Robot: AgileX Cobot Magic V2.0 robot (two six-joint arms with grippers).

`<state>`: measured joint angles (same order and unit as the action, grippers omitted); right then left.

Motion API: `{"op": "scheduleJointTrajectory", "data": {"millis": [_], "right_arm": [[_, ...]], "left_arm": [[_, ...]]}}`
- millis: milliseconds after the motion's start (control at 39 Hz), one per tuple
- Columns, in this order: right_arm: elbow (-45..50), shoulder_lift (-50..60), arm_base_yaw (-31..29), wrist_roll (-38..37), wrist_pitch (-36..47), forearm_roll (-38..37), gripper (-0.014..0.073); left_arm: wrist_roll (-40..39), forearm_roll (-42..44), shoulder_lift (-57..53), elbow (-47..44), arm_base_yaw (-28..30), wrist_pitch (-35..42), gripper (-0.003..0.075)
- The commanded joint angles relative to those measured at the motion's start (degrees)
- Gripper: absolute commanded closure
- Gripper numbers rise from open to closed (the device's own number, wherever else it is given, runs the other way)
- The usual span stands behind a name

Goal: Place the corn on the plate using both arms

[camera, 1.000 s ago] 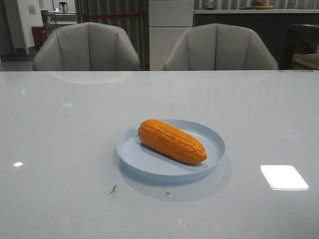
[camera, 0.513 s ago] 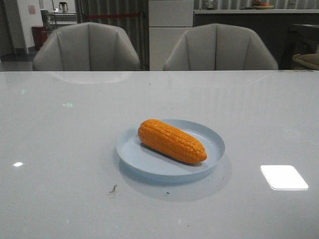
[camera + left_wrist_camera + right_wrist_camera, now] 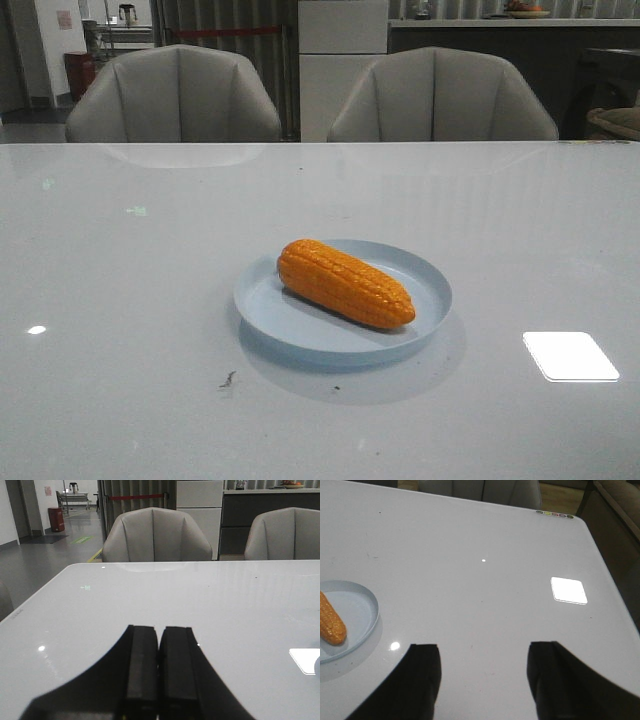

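The orange corn (image 3: pixel 345 283) lies on its side inside the pale blue plate (image 3: pixel 420 272) at the middle of the white table, its tapered end toward the front right. The right wrist view shows the plate's rim (image 3: pixel 370 605) and the corn's tapered end (image 3: pixel 331 622) at its edge. My right gripper (image 3: pixel 485 650) is open and empty over bare table, to the right of the plate. My left gripper (image 3: pixel 160 632) is shut and empty, above bare table; a sliver of the plate shows at the right edge of its view, but the corn does not. Neither gripper shows in the front view.
Two grey chairs (image 3: pixel 175 95) (image 3: pixel 440 95) stand behind the table's far edge. A bright light reflection (image 3: pixel 570 355) lies on the table at the right. A small dark speck (image 3: pixel 228 379) sits in front of the plate. The table's right corner (image 3: pixel 580 522) shows in the right wrist view.
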<state>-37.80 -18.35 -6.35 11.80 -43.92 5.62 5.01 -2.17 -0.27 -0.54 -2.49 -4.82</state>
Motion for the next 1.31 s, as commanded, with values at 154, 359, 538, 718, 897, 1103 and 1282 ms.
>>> {"op": "scheduleJointTrajectory", "data": {"millis": [154,359,538,718,897,1103,1282], "right_arm": [[2.36,-0.53,7.04,0.10,15.10,0.88,0.0379],[11.74,2.11,12.64,-0.11,34.19,1.24,0.0531],[26.52,10.63,11.28,-0.39,50.19,10.82,0.0536],[37.94,20.70,9.62,-0.39,45.10,13.51,0.0536],[38.19,20.27,9.47,-0.39,40.26,13.51,0.0536],[38.19,20.27,9.47,-0.39,40.26,13.51,0.0536],[38.19,20.27,9.47,-0.39,40.15,13.51,0.0536]], "left_arm": [[-0.42,-0.64,1.13,-2.10,0.04,4.49,0.0627],[-0.42,-0.54,1.13,-2.10,0.04,4.49,0.0627],[-0.42,-0.54,1.13,-2.10,0.04,4.49,0.0627],[-0.42,-0.54,1.13,-2.10,0.04,4.49,0.0627],[-0.42,-0.54,1.13,-2.10,0.04,4.49,0.0627],[-0.42,-0.54,1.13,-2.10,0.04,4.49,0.0627],[-0.42,-0.54,1.13,-2.10,0.04,4.49,0.0627]]}}
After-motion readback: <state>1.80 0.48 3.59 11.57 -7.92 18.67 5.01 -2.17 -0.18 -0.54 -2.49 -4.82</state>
